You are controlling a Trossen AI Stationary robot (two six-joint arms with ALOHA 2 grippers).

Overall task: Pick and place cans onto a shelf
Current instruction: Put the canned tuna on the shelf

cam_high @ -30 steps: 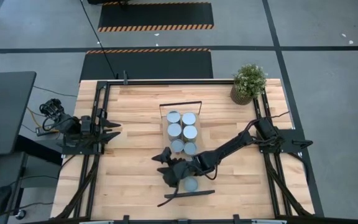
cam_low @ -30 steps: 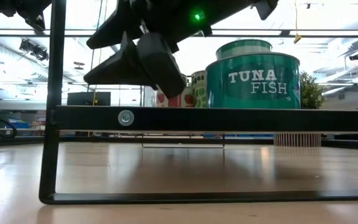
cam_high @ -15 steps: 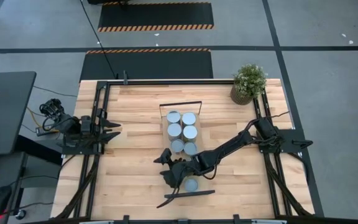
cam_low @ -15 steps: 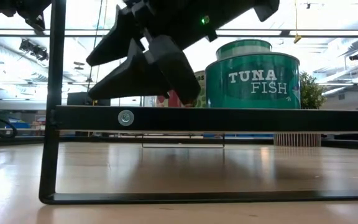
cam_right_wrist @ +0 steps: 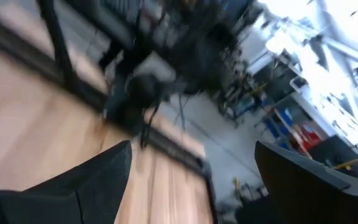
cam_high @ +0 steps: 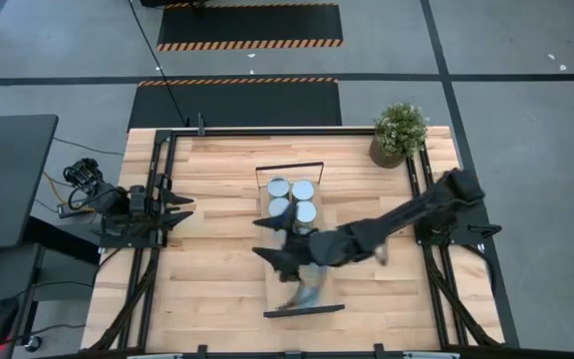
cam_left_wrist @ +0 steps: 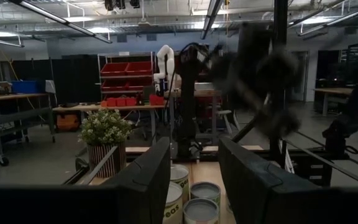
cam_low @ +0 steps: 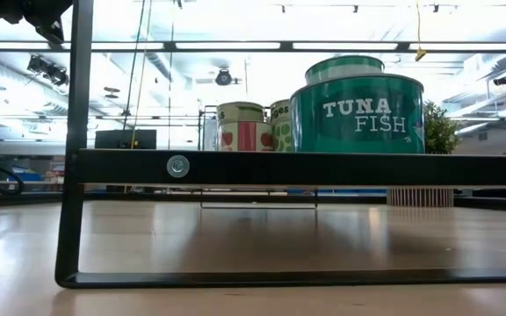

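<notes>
The dark right arm point(cam_high: 367, 235) crosses the long light-wood shelf point(cam_high: 293, 299), hiding several small silvery cans point(cam_high: 290, 198) beneath it; its end effector point(cam_high: 279, 255) is motion-blurred there.

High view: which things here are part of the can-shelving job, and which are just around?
Part of the job:
cans
shelf
right gripper, open, above the shelf
left gripper, waiting at the table's left edge

Just around:
potted plant
table

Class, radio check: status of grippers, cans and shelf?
Right gripper above the shelf, jaws open, empty. Left gripper parked at table's left edge. Cans on shelf. Nothing blocking.
</notes>
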